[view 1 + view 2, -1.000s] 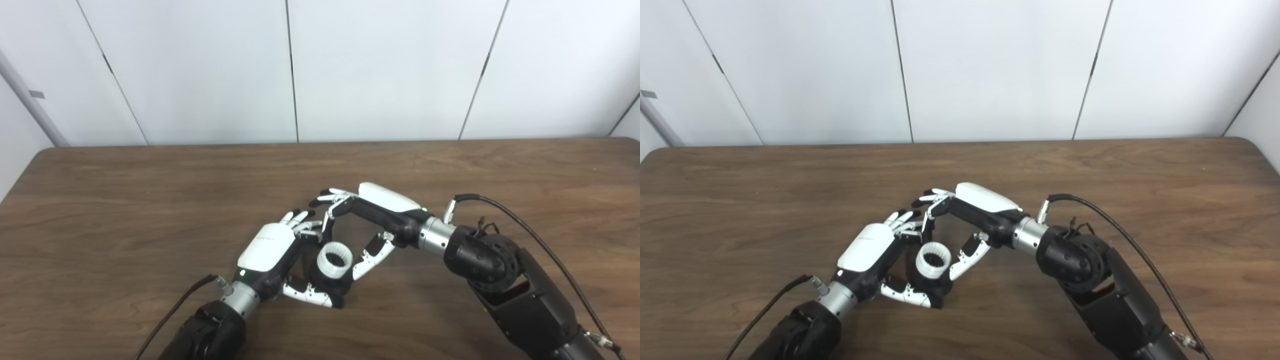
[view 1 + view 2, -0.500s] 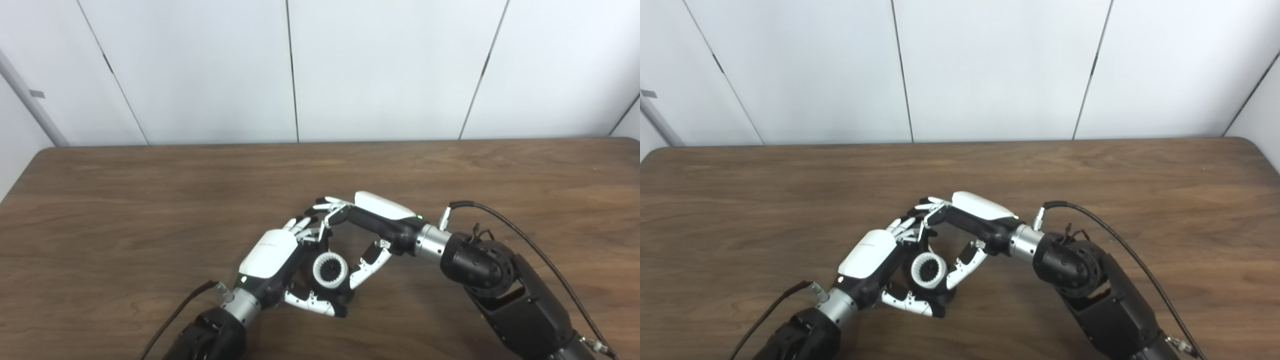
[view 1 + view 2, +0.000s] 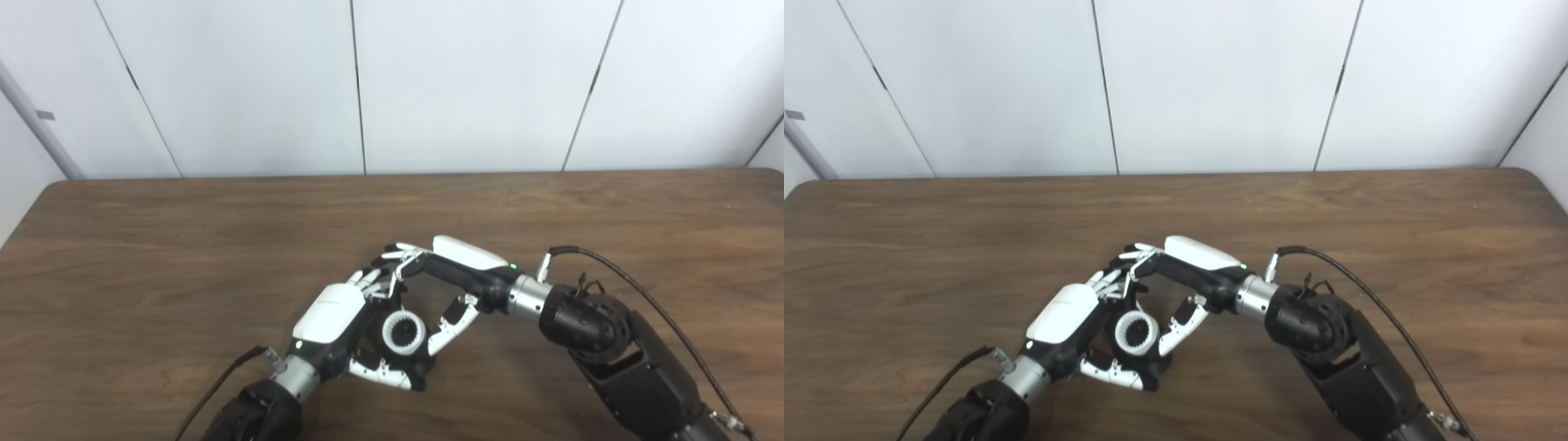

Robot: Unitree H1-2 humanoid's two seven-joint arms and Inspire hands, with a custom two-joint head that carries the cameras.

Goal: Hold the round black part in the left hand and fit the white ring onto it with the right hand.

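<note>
White wall panels stand behind my dark wooden table, whose far edge runs straight under the wall and whose rounded far corners show on the left in the left eye view and on the right in the right eye view. Wide bare wood lies to the left, to the right and beyond the hands, so I have open room on every side but the near one, where both arms come in. My left hand sits near the table's middle, low over the wood, with its fingers and thumb curled about the round black part, of which only dark slivers show below and beside the ring. The white ring, toothed on its inner face, sits on top of that part, its opening facing up toward the cameras. My right hand arches over from the right, its fingers narrowly bent above the left hand's fingertips and its thumb resting against the ring's right side; I cannot tell whether it truly grips the ring or only touches it. Compared with a second ago, the ring has come down lower into the left hand and both hands have drawn closer together; since half a second ago almost nothing has shifted.
</note>
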